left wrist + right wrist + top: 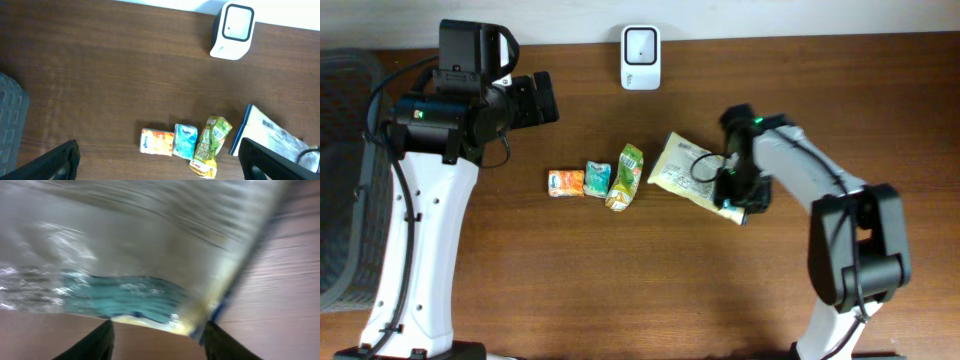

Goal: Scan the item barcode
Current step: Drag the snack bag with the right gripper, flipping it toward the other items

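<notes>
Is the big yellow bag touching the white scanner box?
Apart. The overhead view shows a wide strip of bare brown table between the yellow bag and the white scanner.

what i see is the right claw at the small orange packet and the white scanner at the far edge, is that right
Not quite. The overhead view shows the right claw at the large yellow packet, not the small orange packet; the white scanner is at the far edge.
</notes>
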You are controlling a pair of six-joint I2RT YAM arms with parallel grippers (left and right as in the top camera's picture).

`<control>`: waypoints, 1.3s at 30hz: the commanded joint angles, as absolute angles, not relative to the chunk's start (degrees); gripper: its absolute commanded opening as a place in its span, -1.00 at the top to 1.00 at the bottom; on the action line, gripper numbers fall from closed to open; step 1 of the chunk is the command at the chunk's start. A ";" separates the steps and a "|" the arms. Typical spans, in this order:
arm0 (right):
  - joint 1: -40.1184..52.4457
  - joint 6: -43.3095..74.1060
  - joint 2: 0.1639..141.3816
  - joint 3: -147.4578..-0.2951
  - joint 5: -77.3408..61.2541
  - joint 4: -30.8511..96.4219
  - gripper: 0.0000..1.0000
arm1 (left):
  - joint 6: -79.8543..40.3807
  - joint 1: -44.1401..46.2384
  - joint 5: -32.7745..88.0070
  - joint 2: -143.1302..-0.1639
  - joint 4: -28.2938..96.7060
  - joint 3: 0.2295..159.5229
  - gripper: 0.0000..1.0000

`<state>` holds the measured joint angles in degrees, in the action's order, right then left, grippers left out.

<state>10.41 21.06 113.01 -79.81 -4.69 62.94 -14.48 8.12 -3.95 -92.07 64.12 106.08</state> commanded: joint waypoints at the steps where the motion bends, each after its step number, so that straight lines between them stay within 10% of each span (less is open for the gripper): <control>1: 3.66 15.64 110.45 -84.82 -3.97 63.70 -0.22 | -13.58 8.08 -4.51 -91.37 64.18 106.32 -0.98; 7: -4.27 7.18 110.69 -86.70 -22.61 61.69 -0.96 | -13.58 8.12 -4.51 -91.37 64.18 106.32 -0.98; 31: 1.96 23.83 115.35 -58.02 -39.33 18.96 -1.00 | -13.56 8.08 -4.51 -91.37 64.18 106.32 -0.98; 35: 3.90 30.30 119.28 -58.02 -37.26 17.02 -0.68 | -13.56 8.08 -4.51 -91.37 64.18 106.32 -0.98; 39: 3.09 32.05 120.29 -58.02 -37.26 16.14 0.24 | -13.58 8.08 -4.51 -91.37 64.18 106.32 -0.98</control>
<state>3.16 27.77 114.45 -61.58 -44.97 14.68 -14.48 8.12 -3.92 -92.07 64.12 106.08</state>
